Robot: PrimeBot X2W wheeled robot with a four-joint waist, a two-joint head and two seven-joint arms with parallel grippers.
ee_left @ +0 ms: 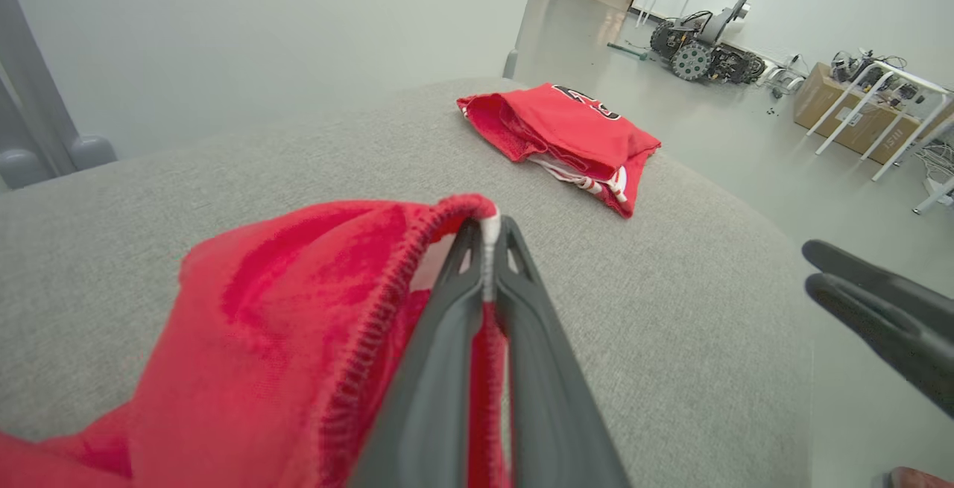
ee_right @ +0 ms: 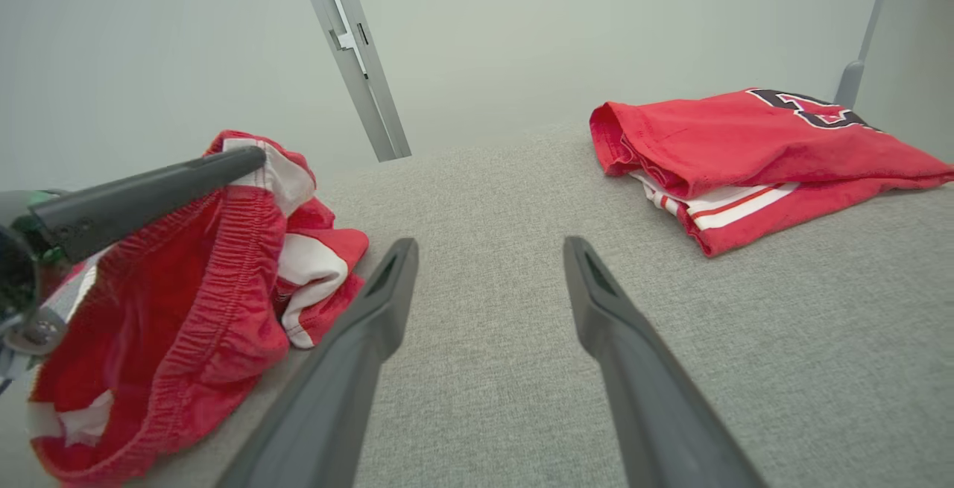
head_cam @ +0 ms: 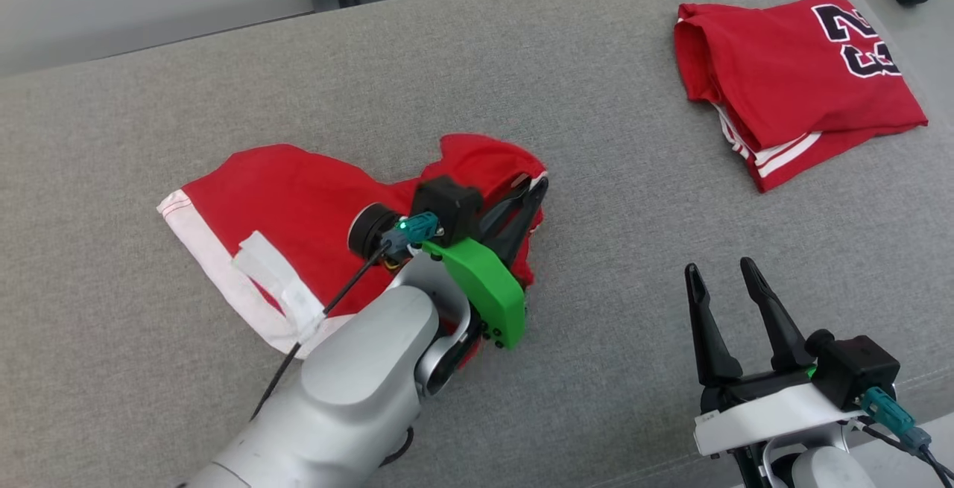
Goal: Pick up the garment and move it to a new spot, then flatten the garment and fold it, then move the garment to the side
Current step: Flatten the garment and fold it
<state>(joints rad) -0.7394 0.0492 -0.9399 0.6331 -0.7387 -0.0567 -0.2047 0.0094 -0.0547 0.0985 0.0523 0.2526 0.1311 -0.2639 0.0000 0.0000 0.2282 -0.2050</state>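
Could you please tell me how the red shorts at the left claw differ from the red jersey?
The shorts lie crumpled and loose; the jersey is folded into a neat stack. The left claw is shut on the shorts' edge; nothing touches the jersey. The jersey bears black numerals; the shorts show none, only a white band. Both are red with white trim and rest on the grey cushion.
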